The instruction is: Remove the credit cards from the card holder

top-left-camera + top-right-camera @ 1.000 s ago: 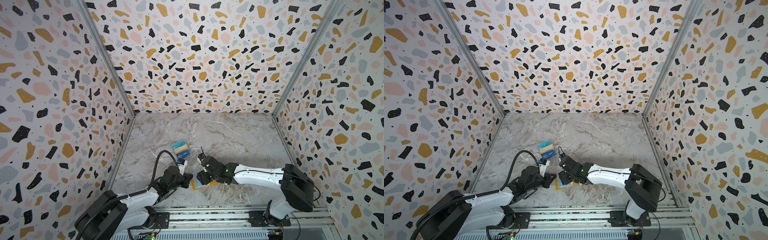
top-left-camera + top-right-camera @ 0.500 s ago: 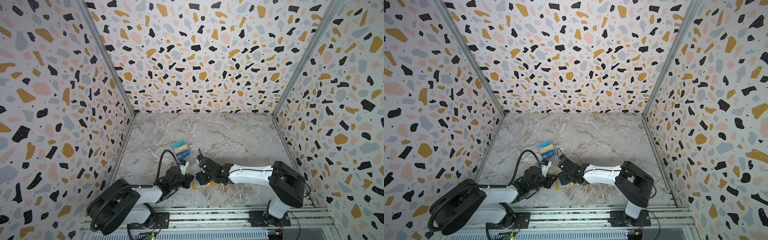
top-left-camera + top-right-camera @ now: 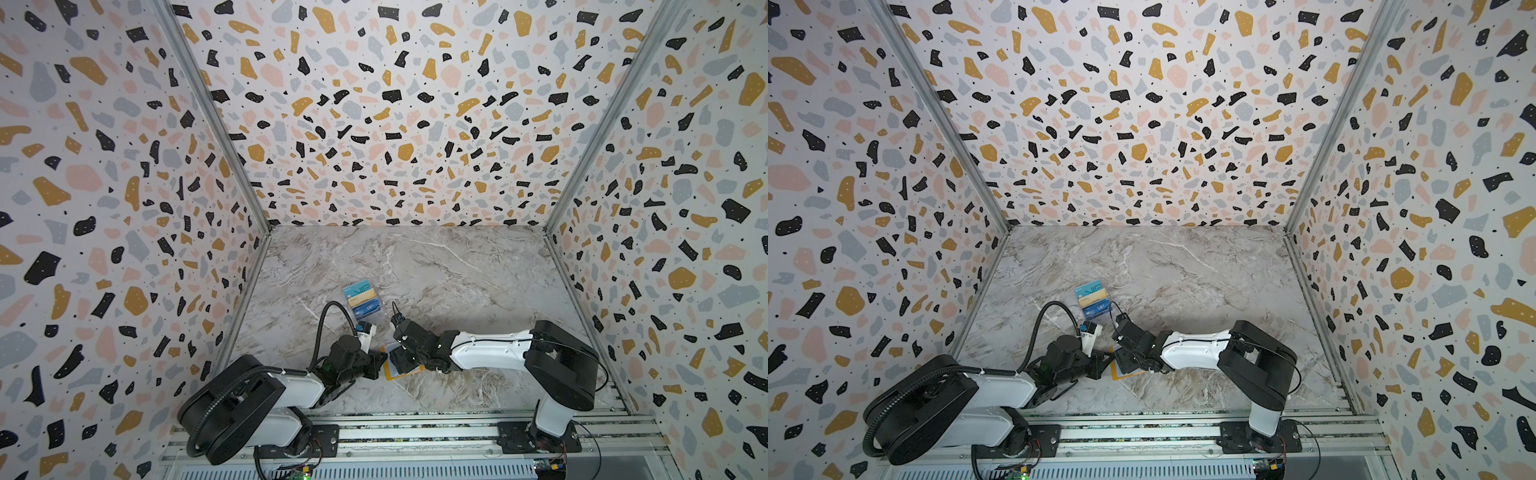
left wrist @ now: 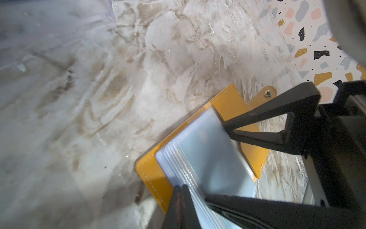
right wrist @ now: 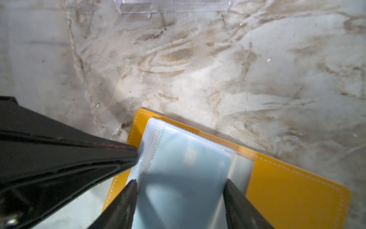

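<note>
The open mustard-yellow stitched leather card holder (image 5: 293,190) lies flat on the marbled grey table (image 3: 457,270), its clear plastic sleeves holding a pale teal card (image 5: 184,178). The left tool (image 4: 181,190), jaws together, pinches the sleeve edges; the right tool (image 5: 179,190) stands apart astride the teal card. Farther back, three fanned plastic credit cards (image 3: 362,298) in teal, beige-gold and dark blue sit in a clear plastic stand on the table.

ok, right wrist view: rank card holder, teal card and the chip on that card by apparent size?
1. card holder, largest even though it is partly covered
2. teal card, its near end cut off by the frame
3. chip, clearly smallest
</note>
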Controlling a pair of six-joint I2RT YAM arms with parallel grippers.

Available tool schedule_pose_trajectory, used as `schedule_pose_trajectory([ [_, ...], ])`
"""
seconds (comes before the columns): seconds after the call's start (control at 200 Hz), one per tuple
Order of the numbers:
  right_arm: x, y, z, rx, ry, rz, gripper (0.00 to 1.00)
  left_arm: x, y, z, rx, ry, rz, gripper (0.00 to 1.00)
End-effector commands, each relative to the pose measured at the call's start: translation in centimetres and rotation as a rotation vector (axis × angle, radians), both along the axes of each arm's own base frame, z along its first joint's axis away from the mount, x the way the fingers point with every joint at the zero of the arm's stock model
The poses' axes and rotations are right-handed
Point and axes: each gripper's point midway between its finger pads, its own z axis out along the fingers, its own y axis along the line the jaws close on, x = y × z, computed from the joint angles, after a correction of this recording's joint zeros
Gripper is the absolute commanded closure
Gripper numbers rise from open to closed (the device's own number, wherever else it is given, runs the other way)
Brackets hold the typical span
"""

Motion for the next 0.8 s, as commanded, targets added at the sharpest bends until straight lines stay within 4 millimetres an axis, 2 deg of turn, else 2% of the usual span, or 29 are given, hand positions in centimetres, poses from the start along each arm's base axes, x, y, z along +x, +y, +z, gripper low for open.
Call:
schedule_pose_trajectory([
  [0.0, -0.1, -1.2, -1.0, -0.058, -0.003, -0.018, 0.36, -1.0, 0.7, -1.5, 0.035, 0.039, 0.003, 1.00],
  [0.155, 0.0, -1.7, -1.2, -0.077, -0.011, -0.033, 0.44, -1.0, 0.8, -1.7, 0.037, 0.042, 0.009, 1.00],
  [0.385, 0.0, -2.1, -0.6, -0.072, -0.020, -0.047, 0.49, -0.9, 0.8, -1.8, 0.044, 0.044, 0.006, 1.00],
  [0.796, 1.1, -4.2, -0.1, -0.117, -0.045, -0.109, 0.49, -1.0, 0.8, -2.1, 0.057, 0.049, -0.007, 1.00],
])
